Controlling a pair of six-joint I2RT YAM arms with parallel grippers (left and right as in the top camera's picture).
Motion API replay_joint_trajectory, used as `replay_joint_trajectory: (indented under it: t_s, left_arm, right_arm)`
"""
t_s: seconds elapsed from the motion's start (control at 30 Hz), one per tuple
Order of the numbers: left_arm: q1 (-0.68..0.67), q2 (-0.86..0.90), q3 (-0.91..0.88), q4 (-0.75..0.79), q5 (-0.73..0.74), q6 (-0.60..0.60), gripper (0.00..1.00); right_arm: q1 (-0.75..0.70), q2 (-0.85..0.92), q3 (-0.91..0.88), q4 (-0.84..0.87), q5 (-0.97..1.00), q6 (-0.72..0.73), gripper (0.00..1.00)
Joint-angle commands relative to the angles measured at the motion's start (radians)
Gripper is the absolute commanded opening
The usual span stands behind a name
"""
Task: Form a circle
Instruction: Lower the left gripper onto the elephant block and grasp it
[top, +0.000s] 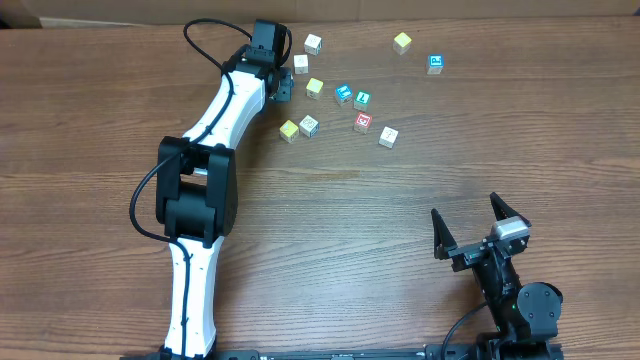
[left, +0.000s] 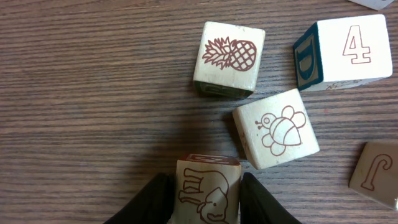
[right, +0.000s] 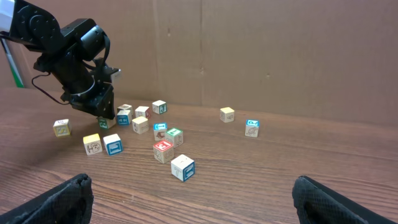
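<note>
Small wooden picture cubes lie in a loose clump at the table's far middle; no tidy circle shows among them. The clump includes a red-topped cube (top: 362, 122) and a cream cube (top: 388, 136). My left gripper (top: 283, 82) reaches in at the clump's left end. In the left wrist view, that gripper (left: 207, 180) is shut on a cream elephant cube (left: 208, 196), a black finger pressed against each side. Just ahead lie a pineapple cube (left: 228, 59), a bee cube (left: 277, 129) and a "4" cube (left: 348, 50). My right gripper (top: 480, 225) stands open and empty, near the front right.
Two yellow-topped cubes (top: 289, 131) (top: 402, 42) and a blue-faced cube (top: 435, 64) lie around the clump. A cream cube (top: 313, 43) sits near the back edge. A cardboard wall (right: 249, 50) stands behind the table. The left arm's cable (top: 205, 40) loops near it.
</note>
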Motion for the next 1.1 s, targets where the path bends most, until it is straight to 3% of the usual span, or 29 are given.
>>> replay_joint_trajectory:
  t_s: [0.0,0.67,1.07]
  left_arm:
    - [0.005,0.007,0.007,-0.003,-0.014,0.004,0.32]
    - [0.004,0.007,0.008,-0.006,-0.014,0.004,0.33]
    - [0.005,-0.031,0.010,-0.006,-0.014,0.004,0.24]
  right_arm:
    - [-0.001,-0.008,-0.010,0.006,0.002,-0.005,1.00]
    - [-0.001,-0.008,-0.010,0.006,0.002,-0.005,1.00]
    - [-0.001,-0.008,-0.010,0.006,0.002,-0.005,1.00]
